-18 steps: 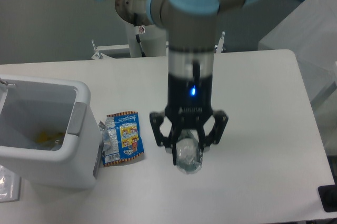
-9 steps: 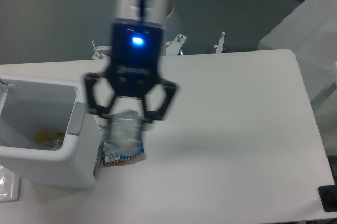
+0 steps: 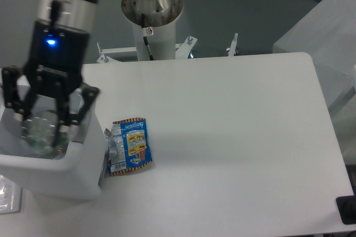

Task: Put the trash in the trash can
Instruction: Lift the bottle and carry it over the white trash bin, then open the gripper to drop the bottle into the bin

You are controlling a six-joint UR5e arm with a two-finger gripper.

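We see the black two-finger gripper [image 3: 43, 127] clamped on the crushed clear plastic bottle [image 3: 41, 129], above the opening of the white boxy plastic trash can [image 3: 61, 178] at left. Release remains. The flat blue snack wrapper [image 3: 129, 146] lies on the white table [image 3: 233, 137] just right of the bin, not yet picked.

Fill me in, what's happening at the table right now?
The arm's gripper is over the open white trash can at the left edge of the table, its fingers closed on the crushed clear bottle. The bottle is at the can's opening but not yet released. The blue snack wrapper lies flat on the table just right of the can, so one piece of trash is left to collect.
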